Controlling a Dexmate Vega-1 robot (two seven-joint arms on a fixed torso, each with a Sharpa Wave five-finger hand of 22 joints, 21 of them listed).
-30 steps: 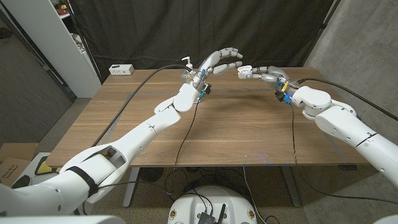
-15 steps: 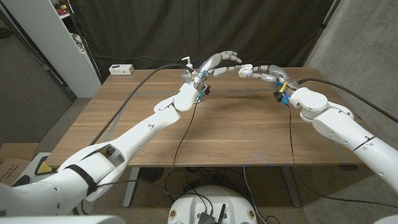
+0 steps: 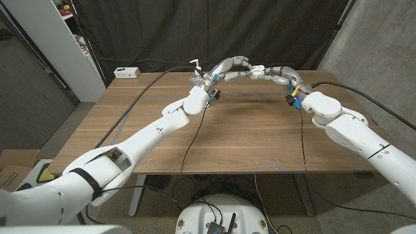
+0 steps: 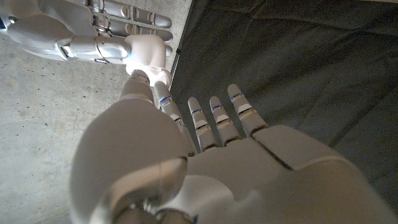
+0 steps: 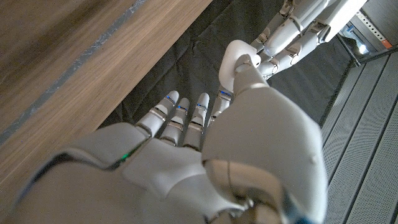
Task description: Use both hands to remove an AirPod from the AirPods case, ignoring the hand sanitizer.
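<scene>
Both hands are raised above the far part of the wooden table (image 3: pixel 247 130) and meet in the air. The right hand (image 3: pixel 276 75) holds the white AirPods case (image 3: pixel 259 71) at its fingertips. The left hand (image 3: pixel 229 67) touches the case with its fingertips and holds nothing itself. I judge the step is reaching in; next the left hand must pinch an AirPod and lift it out. The hand sanitizer (image 3: pixel 194 68) stands behind the left hand.

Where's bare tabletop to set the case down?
Bare wood spans the table middle and near edge, between both arms. Crowded at the far edge: left hand meets right hand around the AirPods case, hand sanitizer beside them.
</scene>
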